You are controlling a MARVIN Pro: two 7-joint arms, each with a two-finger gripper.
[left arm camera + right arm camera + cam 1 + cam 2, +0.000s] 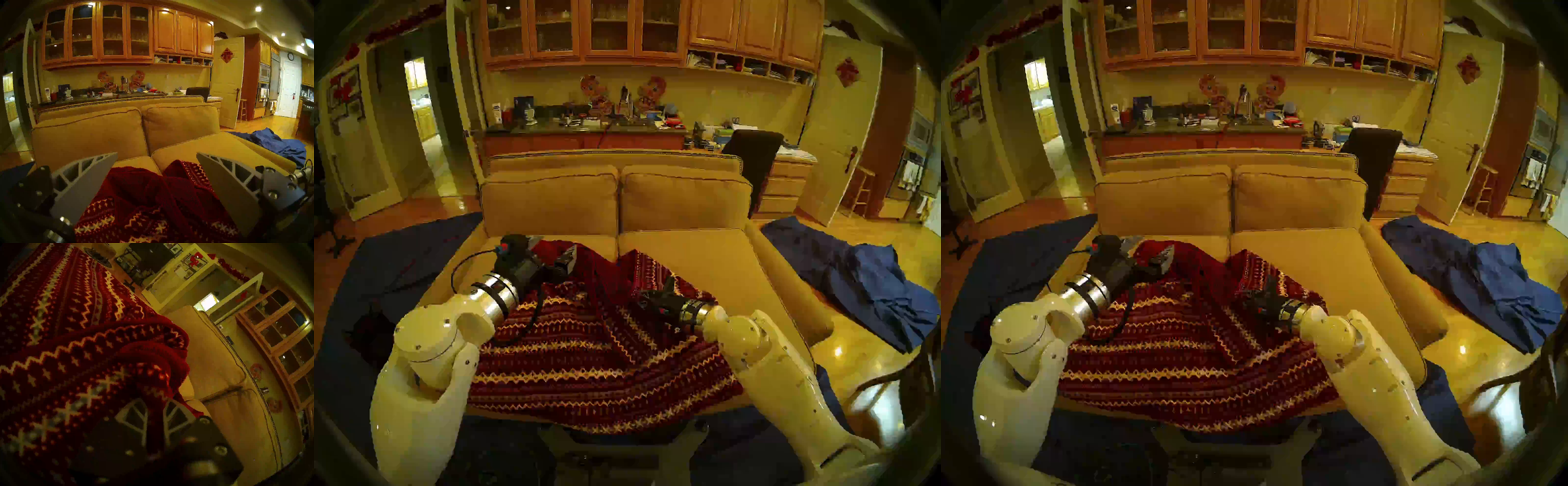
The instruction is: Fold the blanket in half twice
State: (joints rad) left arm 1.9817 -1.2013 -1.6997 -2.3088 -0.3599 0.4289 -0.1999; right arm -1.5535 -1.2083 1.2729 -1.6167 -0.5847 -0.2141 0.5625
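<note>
A tan two-cushion fabric sofa [704,251] fronts a cluttered kitchen counter [585,128]. The rumpled dark red patterned fleece blanket [585,356] covers its seat. Left pincer [157,169] spread above; right pincer [155,405] pinching a blanket fold.

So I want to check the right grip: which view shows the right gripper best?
The right wrist view: the right gripper fills the foreground, its fingers closed on a fold of the blanket. Both head views show it only small and dark from behind. The left wrist view doesn't show it.
</note>
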